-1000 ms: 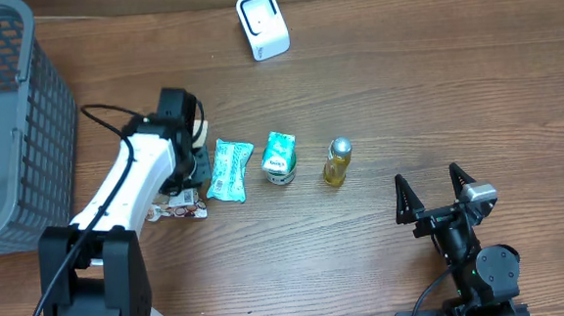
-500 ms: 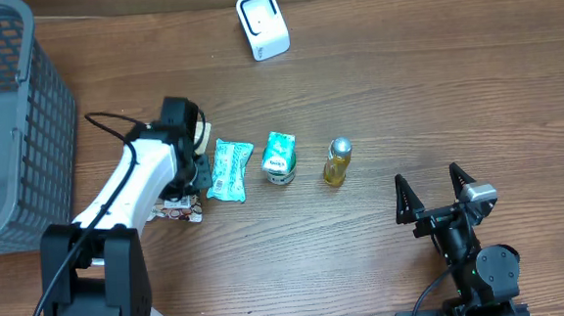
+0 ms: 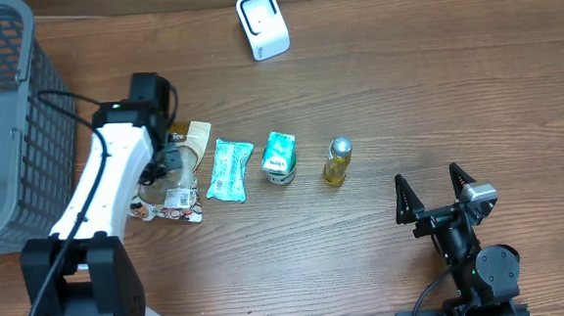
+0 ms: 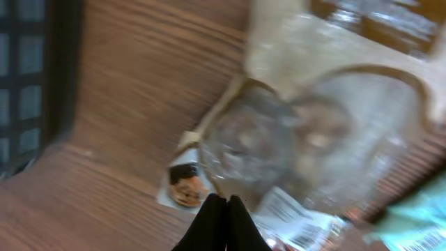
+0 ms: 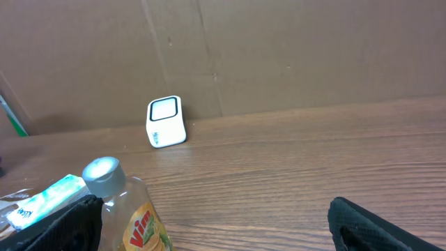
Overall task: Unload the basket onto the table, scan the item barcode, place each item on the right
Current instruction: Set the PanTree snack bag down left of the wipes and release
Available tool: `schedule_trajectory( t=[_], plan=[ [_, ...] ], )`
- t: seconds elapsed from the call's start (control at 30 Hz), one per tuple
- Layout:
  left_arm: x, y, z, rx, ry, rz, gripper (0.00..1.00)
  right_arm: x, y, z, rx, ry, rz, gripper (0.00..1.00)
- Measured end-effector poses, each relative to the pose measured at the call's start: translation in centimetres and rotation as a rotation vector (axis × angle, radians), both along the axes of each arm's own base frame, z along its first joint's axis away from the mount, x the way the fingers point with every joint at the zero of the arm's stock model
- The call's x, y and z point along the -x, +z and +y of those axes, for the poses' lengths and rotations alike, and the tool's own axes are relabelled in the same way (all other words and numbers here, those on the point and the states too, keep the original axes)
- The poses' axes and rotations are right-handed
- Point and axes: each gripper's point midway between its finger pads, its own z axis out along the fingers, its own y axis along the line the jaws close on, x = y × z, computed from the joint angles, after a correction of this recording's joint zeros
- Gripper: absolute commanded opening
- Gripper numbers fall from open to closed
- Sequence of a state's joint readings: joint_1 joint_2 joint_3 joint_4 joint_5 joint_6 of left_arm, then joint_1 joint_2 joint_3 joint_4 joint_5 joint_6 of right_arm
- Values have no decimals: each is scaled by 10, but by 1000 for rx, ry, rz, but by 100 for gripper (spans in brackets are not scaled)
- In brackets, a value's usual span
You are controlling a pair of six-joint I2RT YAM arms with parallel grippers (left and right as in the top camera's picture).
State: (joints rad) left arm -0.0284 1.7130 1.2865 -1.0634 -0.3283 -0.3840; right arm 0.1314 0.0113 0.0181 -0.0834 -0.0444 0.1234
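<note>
We see the basket (image 3: 51, 103) at far left. Just beside it, our left gripper (image 4: 219, 222) is clenched at the clear bag (image 3: 173, 179) on the table; we cannot tell whether it pinches the film. Rightward stand a pouch (image 3: 229, 169), a carton (image 3: 279, 157) and a bottle (image 3: 337, 162), with the scanner (image 3: 262, 24) well behind them. Our right gripper (image 3: 427, 179) is released and empty.

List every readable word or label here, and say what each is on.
"Vim" (last letter unsure): label of the yellow bottle.
Too small or blurred to read: print on the teal packet, the green carton and the clear bag.
No legible text: the white scanner.
</note>
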Motion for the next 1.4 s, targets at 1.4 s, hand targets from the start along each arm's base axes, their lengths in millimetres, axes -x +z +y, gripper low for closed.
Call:
schedule_trajectory(
  t=[1.4],
  plan=[
    [-8,29,-21,216,-147,-89,4,0,0,0,0,0,-1,100]
  ],
)
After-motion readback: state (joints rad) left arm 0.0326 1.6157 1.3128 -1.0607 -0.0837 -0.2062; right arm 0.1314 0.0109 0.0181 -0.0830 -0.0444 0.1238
